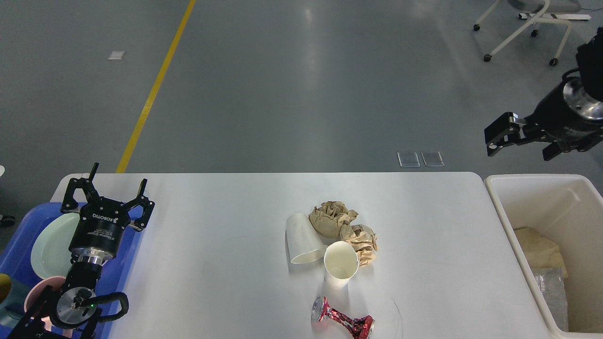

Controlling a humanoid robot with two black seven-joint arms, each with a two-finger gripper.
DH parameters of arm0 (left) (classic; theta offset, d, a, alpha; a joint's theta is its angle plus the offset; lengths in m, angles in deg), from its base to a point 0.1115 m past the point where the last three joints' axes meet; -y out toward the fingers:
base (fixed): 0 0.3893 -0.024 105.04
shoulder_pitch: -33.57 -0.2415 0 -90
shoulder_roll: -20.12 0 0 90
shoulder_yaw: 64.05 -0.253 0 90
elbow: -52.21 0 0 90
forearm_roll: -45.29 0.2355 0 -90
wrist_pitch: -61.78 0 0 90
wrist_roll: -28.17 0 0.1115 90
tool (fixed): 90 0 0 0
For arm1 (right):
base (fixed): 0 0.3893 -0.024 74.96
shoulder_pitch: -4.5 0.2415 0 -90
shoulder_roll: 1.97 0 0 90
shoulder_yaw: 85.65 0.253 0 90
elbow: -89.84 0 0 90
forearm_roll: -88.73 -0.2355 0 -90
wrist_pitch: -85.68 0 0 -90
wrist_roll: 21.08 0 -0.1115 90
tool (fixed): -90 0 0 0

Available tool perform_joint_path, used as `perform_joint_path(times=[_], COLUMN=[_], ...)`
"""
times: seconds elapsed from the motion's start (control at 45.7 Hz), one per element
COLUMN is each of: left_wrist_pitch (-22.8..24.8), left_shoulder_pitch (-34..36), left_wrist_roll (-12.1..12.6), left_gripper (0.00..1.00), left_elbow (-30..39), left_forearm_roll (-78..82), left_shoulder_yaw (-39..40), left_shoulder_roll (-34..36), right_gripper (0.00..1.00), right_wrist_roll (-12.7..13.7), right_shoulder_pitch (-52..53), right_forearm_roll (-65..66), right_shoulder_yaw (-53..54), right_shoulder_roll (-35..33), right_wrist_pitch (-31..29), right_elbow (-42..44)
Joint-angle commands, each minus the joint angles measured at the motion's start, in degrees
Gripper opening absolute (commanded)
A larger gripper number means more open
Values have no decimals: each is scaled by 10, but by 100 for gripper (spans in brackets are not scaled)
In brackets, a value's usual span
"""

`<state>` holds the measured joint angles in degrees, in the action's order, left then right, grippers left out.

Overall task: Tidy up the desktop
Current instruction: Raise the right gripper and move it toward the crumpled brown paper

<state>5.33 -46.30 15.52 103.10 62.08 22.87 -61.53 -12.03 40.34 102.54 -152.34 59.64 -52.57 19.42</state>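
A crushed red metal drink can [342, 321] lies on its side nearest the camera, on the large white rectangular desktop [226, 245] that fills the lower middle of the view. Just beyond the can stands an upright white paper cup [340, 264], mouth up. Touching that cup's left side lies a second white paper cup [302, 238], tipped over. Beyond the upright cup sit two crumpled balls of brown paper [343, 226], pressed together.

Far left of the upright cup, a blue plastic tray [19, 240] holds a pale green plate [49, 245]; the left gripper [107, 190] hangs over its edge, fingers spread wide and empty.

Right of the desktop stands a cream-white rectangular bin [527, 235]. Above it, the right gripper [518, 141] hangs in the air, its fingers parted, holding nothing.
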Motion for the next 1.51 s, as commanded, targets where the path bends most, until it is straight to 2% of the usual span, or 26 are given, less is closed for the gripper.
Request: perform_joint_path(times=[0.0, 0.153, 0.241, 0.394, 1.072, 1.291, 1.357, 1.488], left_wrist_pitch=[-1, 0, -1, 0, 0, 0, 0, 0], left_shoulder_pitch=[0, 0, 0, 0, 0, 0, 0, 0], left_wrist_roll=[0, 0, 0, 0, 0, 0, 0, 0], left_gripper=[96, 96, 96, 96, 96, 96, 96, 96], left_elbow=[0, 0, 0, 0, 0, 0, 0, 0], left_forearm_roll=[0, 0, 0, 0, 0, 0, 0, 0], left_shoulder_yaw=[0, 0, 0, 0, 0, 0, 0, 0], left_shoulder_roll=[0, 0, 0, 0, 1, 0, 0, 0], right_gripper=[100, 100, 100, 100, 100, 100, 100, 100], right_wrist_roll=[0, 0, 0, 1, 0, 0, 0, 0], right_shoulder_pitch=[77, 149, 191, 224, 216, 160, 140, 69], right_forearm_roll=[-68, -104, -141, -172, -187, -190, -190, -182], right_shoulder_yaw=[-35, -34, -33, -30, -28, 1, 9, 26], right_shoulder_roll=[69, 123, 142, 152, 148, 159, 162, 175], right_wrist_pitch=[-52, -55, -48, -34, -30, -27, -15, 46], right_elbow=[-30, -100, -169, -225, -218, -170, -157, -134])
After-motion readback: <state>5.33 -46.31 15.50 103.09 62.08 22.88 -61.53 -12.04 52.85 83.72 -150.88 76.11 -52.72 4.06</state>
